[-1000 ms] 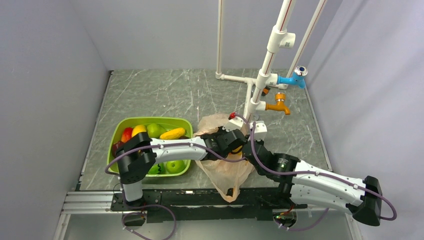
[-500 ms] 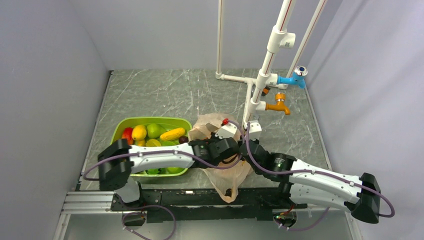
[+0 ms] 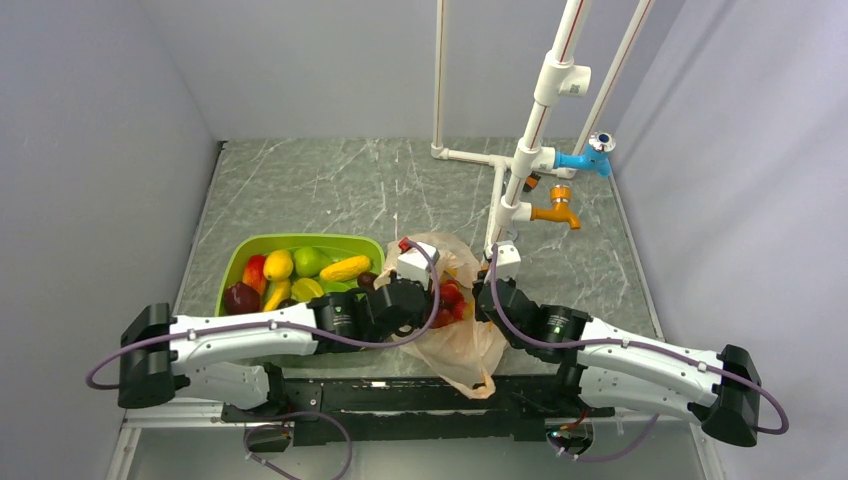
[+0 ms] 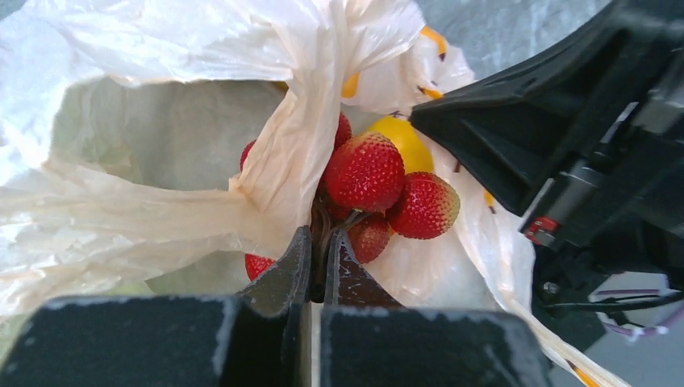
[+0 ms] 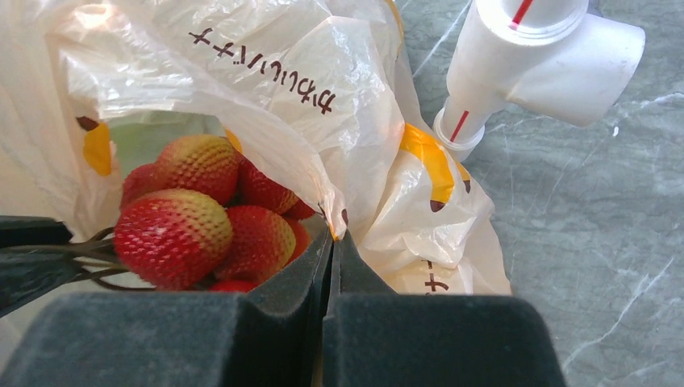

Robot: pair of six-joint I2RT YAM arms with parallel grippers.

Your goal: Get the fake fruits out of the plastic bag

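Observation:
The peach plastic bag [image 3: 462,345] lies between my two arms, its mouth held open. My left gripper [image 3: 437,303] is shut on the dark stems of a bunch of red bumpy fruits [image 3: 452,298] at the bag's mouth. In the left wrist view the gripper [image 4: 323,242] pinches the stems just below the bunch [image 4: 367,173], and a yellow-orange round fruit [image 4: 403,139] sits behind it inside the bag [image 4: 161,48]. My right gripper [image 3: 480,293] is shut on the bag's edge. In the right wrist view the gripper [image 5: 332,242] holds a fold of the bag [image 5: 306,89] beside the bunch [image 5: 185,226].
A green tub [image 3: 240,262] with several fruits stands left of the bag, under my left arm. A white pipe frame [image 3: 510,190] with blue and orange taps rises just behind the bag. Its fitting [image 5: 524,56] is close to my right gripper.
My left arm has raised its gripper and drawn it back towards the front of the table. The red bunch now shows at the bag's mouth. The right gripper stays on the bag.

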